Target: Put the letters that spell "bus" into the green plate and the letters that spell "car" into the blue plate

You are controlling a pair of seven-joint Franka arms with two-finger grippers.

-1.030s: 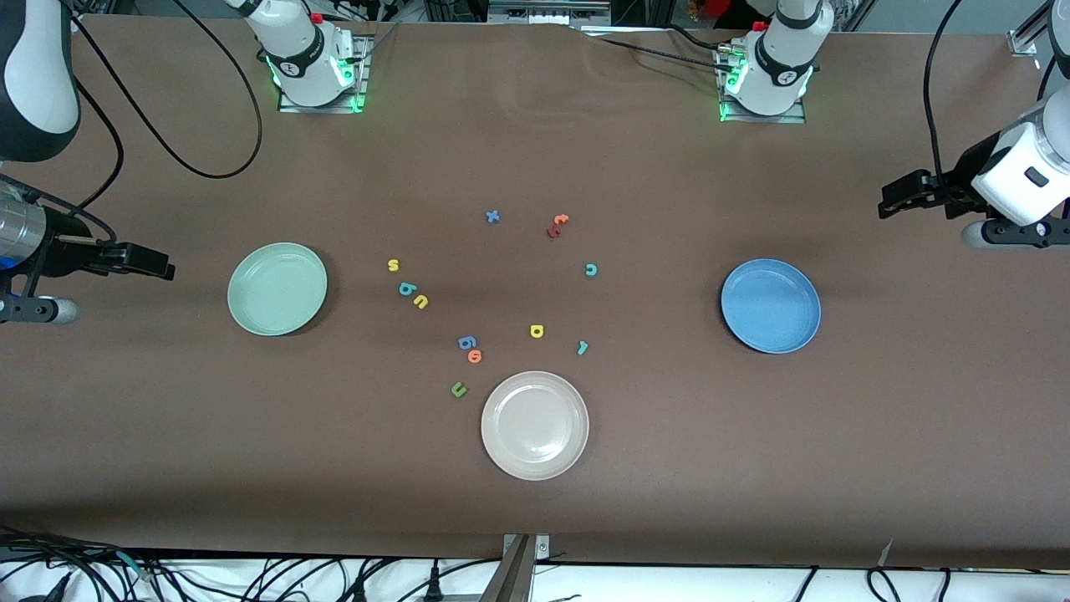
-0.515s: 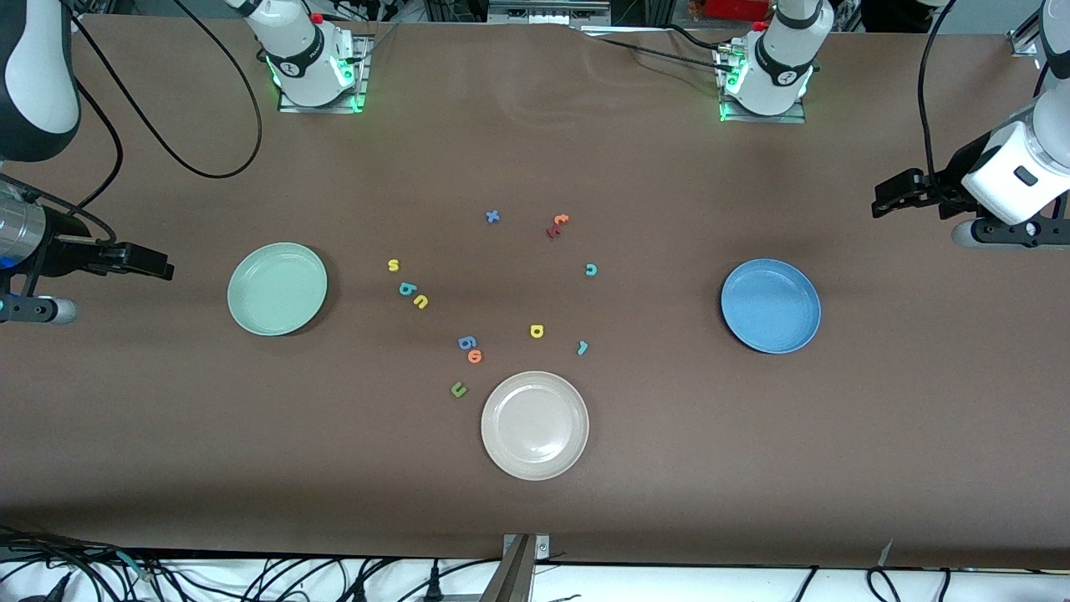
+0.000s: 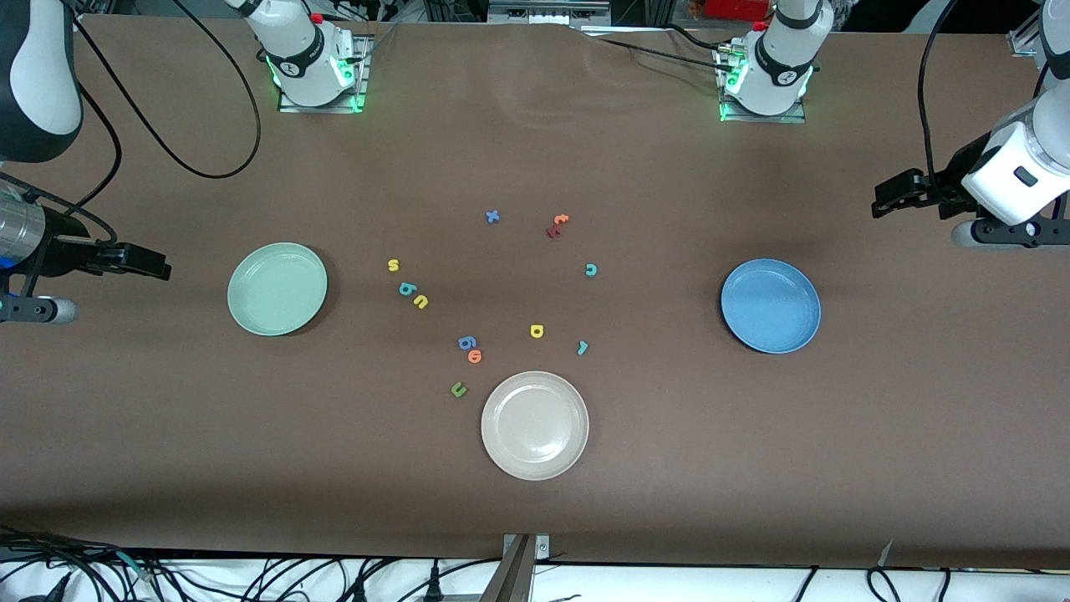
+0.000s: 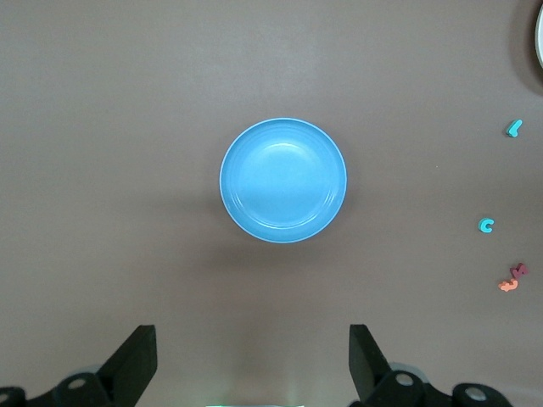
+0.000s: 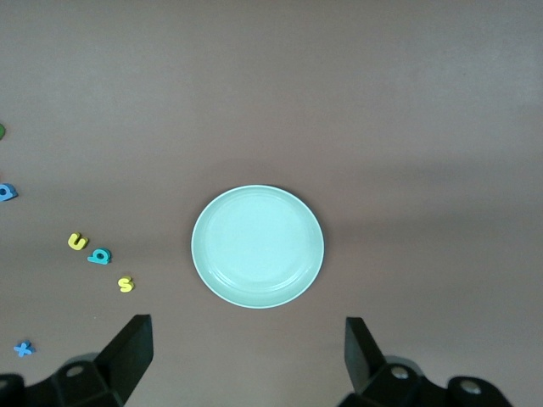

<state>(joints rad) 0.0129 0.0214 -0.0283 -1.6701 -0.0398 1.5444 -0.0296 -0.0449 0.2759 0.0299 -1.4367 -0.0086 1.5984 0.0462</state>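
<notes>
The pale green plate (image 3: 277, 288) (image 5: 257, 246) lies toward the right arm's end, the blue plate (image 3: 770, 305) (image 4: 282, 180) toward the left arm's end. Between them lie the yellow s (image 3: 393, 265), teal b (image 3: 405, 289) and yellow u (image 3: 420, 302) in a row, and the teal c (image 3: 590, 269), yellow a (image 3: 537, 331) and teal r (image 3: 583, 348) apart. My right gripper (image 3: 160, 267) (image 5: 246, 352) hangs open and empty beside the green plate. My left gripper (image 3: 884, 201) (image 4: 253, 356) hangs open and empty beside the blue plate.
A beige-white plate (image 3: 534, 425) lies nearest the front camera, mid-table. Stray letters: blue x (image 3: 492, 216), an orange and dark red pair (image 3: 557, 224), dark blue 6 (image 3: 466, 342), orange o (image 3: 475, 356), green u (image 3: 458, 389). Black cables trail by the right arm's base.
The left arm's hand has barely moved. The right arm has barely moved. No letter or plate has moved.
</notes>
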